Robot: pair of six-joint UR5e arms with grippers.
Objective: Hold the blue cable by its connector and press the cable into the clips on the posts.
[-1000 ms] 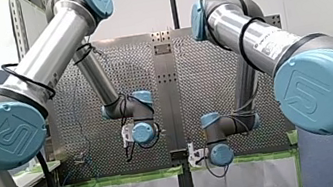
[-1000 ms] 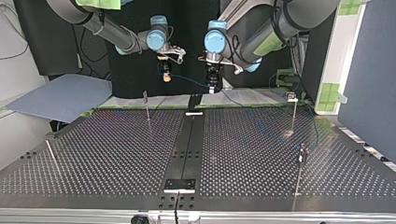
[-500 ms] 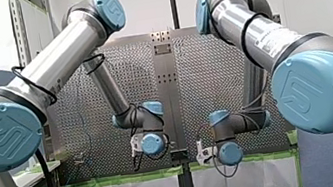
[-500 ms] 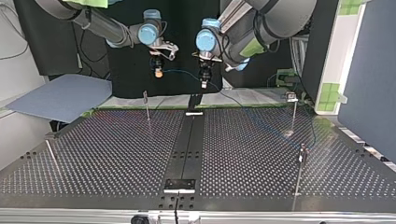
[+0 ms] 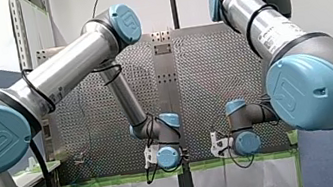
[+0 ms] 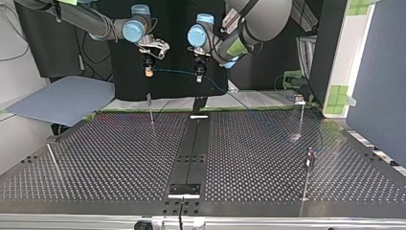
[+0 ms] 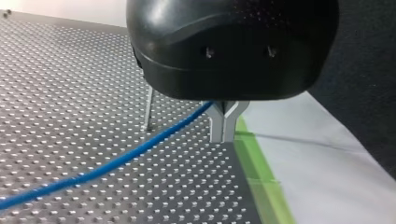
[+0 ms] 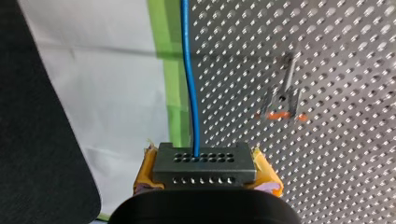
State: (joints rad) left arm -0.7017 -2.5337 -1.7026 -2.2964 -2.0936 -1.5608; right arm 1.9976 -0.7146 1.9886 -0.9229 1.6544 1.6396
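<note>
In the right wrist view my right gripper has its yellow pads shut on the black connector. The blue cable runs straight out ahead of it. In the left wrist view my left gripper has its metal fingers shut on the blue cable, which slopes down over the perforated table. In the top view both grippers hang high above the table's far edge, my right gripper at the left and my left gripper beside it. The cable stretches between them, then trails toward a post at the right.
Thin clip posts stand on the perforated table: one at the far left, one at the near right. A clip post lies beside the cable in the right wrist view. Green tape marks the table's edge.
Both arms have moved toward the top view's left, carrying the cable with them. In the front view both wrists have shifted right, the one at the left also lower. Both grips are unchanged.
</note>
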